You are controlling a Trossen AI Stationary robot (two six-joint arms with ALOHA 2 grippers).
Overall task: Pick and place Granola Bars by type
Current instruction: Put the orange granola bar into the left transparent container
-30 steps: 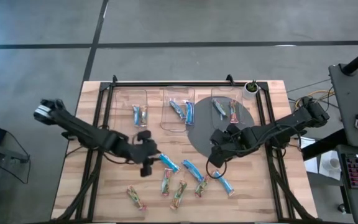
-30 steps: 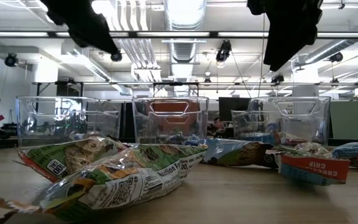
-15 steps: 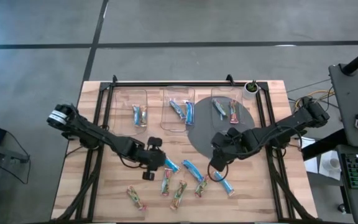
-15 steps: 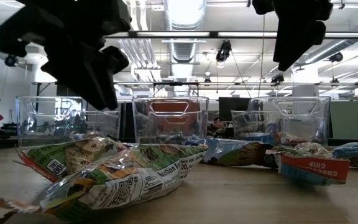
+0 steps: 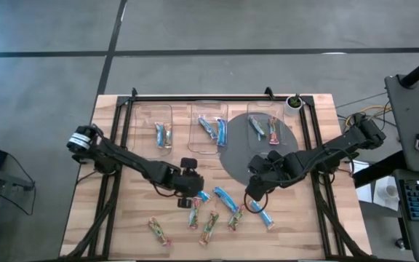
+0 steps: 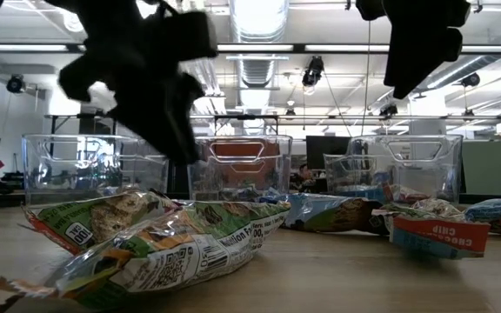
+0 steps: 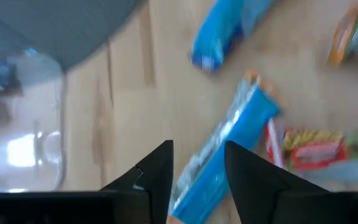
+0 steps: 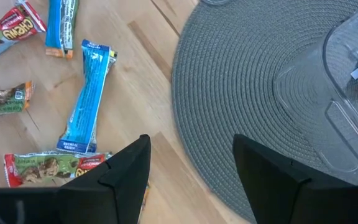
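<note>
Several granola bars lie flat on the near half of the wooden table. Blue ones include one (image 5: 201, 195) under my left gripper, one (image 5: 225, 197) and one (image 5: 262, 212). Tan/green ones include one (image 5: 195, 213), one (image 5: 209, 225) and one (image 5: 158, 231). My left gripper (image 5: 191, 188) is open over the first blue bar. In the left wrist view its gripper (image 7: 197, 168) has a finger on either side of that blue bar (image 7: 225, 149), above it. My right gripper (image 5: 256, 186) (image 8: 191, 168) is open over the mat's near edge, next to a blue bar (image 8: 89, 96).
Three clear bins (image 5: 163, 128) (image 5: 209, 127) (image 5: 268, 125) stand in a row at the far side, each with bars inside. The right one rests on a round grey mat (image 5: 242, 156). A small white pot (image 5: 293, 102) sits at the far right corner. A black frame rail (image 5: 217, 98) runs along the far edge.
My left gripper has moved toward the table's right edge and come down, ending over the blue bar near the middle. My right arm has stayed almost still. No bar has moved.
</note>
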